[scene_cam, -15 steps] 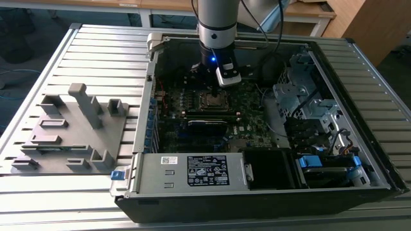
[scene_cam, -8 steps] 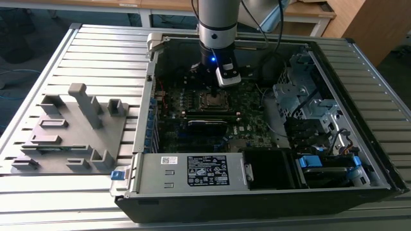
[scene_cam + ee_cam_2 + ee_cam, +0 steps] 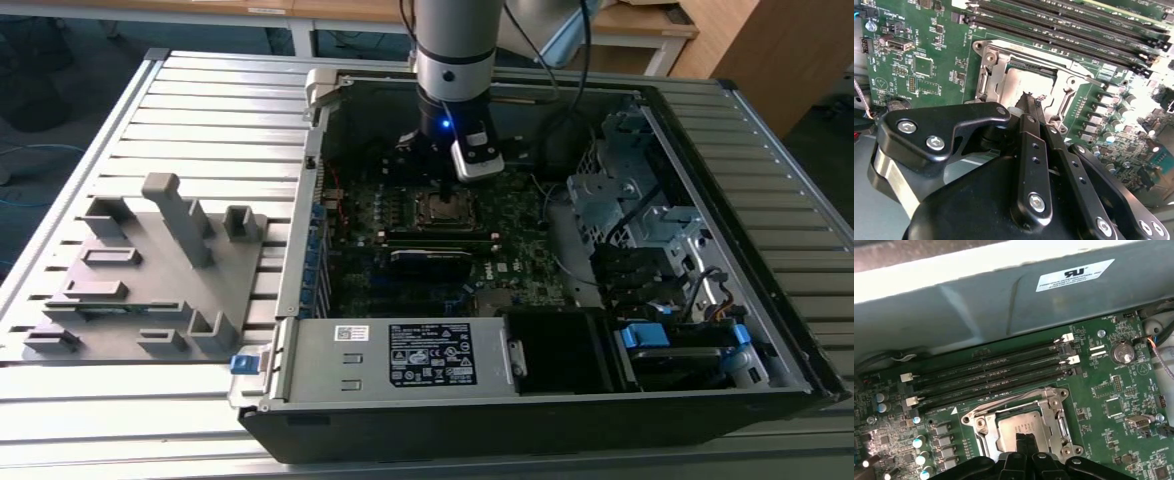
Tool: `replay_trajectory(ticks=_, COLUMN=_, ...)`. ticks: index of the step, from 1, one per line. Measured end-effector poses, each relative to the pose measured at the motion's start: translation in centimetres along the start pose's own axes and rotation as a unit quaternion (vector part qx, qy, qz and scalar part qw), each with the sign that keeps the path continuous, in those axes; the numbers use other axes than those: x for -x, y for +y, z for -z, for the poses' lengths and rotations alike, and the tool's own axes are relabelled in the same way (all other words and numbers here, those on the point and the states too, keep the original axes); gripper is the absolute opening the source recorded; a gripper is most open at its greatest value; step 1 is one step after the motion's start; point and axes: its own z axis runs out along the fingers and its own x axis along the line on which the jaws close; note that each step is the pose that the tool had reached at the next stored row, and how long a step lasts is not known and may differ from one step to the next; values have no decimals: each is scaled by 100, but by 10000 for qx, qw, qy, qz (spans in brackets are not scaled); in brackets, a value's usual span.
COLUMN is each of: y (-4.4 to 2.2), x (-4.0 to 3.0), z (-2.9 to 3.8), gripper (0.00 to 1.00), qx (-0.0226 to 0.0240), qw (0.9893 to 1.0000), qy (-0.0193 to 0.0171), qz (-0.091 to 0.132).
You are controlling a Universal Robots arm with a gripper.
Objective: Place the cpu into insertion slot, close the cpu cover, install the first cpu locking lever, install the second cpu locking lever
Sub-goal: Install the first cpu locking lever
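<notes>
Inside the open computer case [image 3: 534,300], exterior view: my arm [image 3: 454,50] comes down from the case's far wall, and the gripper [image 3: 447,180] hangs just above the insertion slot [image 3: 445,207] on the green motherboard [image 3: 400,280]. The slot sits in the board's far half, with black memory slots [image 3: 434,238] just on its near side. A grey power supply box [image 3: 400,358] fills the near edge of the case. On the slatted worktop [image 3: 80,150], beside the case on the exterior view's left, lies a grey fixture plate [image 3: 147,280] with upright blocks.

Second wrist view: the gripper [image 3: 1032,101] shows its black fingers [image 3: 1029,150] pressed together, tips meeting over the cpu [image 3: 1026,81]. I cannot tell whether they touch it. The cpu lies flat in the insertion slot [image 3: 988,80], dull grey top up. The cpu cover [image 3: 1074,67] is folded down around the chip, its window framing it.

First wrist view: same picture from the other side. The cpu [image 3: 1019,425] sits seated in the insertion slot [image 3: 979,427], the cpu cover [image 3: 1056,410] ringing it, gripper [image 3: 1026,437] tips closed just over the chip's edge. A thin lever wire [image 3: 1004,399] runs along the slot's side facing the memory slots [image 3: 989,375]. A coin battery [image 3: 1123,352] sits well apart, toward the board's corner.
</notes>
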Motion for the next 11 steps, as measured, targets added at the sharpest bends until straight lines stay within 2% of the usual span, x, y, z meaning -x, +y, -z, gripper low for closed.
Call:
replay_trajectory(ticks=5, y=3, x=12, z=-5, gripper=10, qx=14, qw=9997, qy=13, qz=237)
replay_trajectory(ticks=11, y=3, x=12, z=2, gripper=10, qx=15, qw=9997, qy=14, qz=246)
